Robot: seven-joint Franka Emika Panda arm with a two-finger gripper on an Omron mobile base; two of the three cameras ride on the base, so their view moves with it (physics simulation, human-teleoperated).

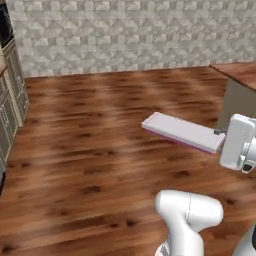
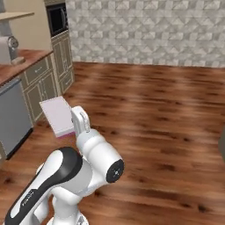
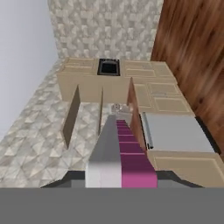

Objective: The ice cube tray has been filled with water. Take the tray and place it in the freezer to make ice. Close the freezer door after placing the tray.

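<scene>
Clamped in the gripper [image 3: 121, 177] by one end, ice cube tray [image 1: 182, 131] held level above the wood floor [image 1: 100, 150], reaching out toward the tan cabinets [image 2: 44, 83] and grey dishwasher [image 2: 13, 116].

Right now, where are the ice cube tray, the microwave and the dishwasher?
ice cube tray [image 1: 182, 131]: left base view, on its pale top face.
microwave [image 2: 57, 19]: right base view, on its dark door.
dishwasher [image 2: 13, 115]: right base view, on its grey front panel.
</scene>
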